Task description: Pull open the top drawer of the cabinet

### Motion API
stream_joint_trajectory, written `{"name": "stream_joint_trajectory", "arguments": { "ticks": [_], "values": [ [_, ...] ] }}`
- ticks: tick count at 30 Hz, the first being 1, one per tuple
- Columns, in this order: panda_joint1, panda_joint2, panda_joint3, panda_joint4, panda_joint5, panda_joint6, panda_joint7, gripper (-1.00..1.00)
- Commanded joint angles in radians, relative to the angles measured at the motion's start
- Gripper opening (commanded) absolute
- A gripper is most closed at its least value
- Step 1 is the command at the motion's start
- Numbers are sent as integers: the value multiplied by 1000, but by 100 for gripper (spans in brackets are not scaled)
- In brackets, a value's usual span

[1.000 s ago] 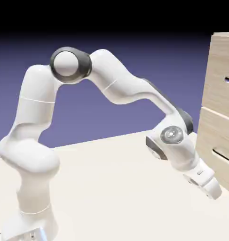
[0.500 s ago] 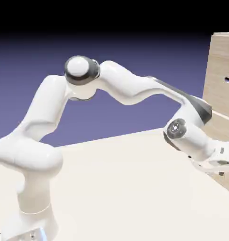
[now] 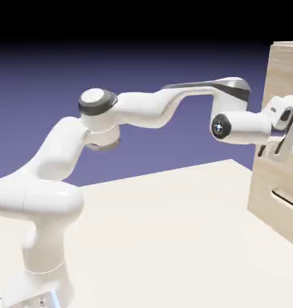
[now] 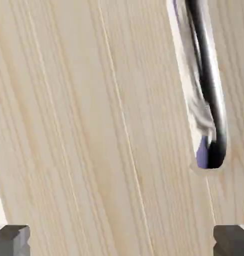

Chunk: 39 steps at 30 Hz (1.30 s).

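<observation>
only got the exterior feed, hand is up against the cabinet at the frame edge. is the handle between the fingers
Observer: No. In the hand view the top drawer's handle sits off to the right, above the right fingertip, not centred.
Operator: jaws open
Observer: Yes, the gripper is wide open with only drawer wood between the tips.
Operator: handle lined up with the jaws
Observer: It runs nearly top to bottom in the hand view, slightly tilted.

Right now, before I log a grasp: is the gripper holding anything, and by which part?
Nothing is held. In the hand view the fingertips stand wide apart with only bare wood of the top drawer between them; its handle lies off to one side, ungripped.
</observation>
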Motion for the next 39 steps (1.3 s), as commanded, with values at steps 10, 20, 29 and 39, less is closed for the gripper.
{"name": "stream_joint_trajectory", "arguments": {
  "ticks": [10,20,29,39],
  "values": [
    [-150,55,29,261,27,80,35,-100],
    [64,22,-45,-65,33,-37,-47,-100],
    [295,11,-158,-391,5,-146,-104,-100],
    [508,39,-293,-670,-54,-228,-126,100]
  ]
}}
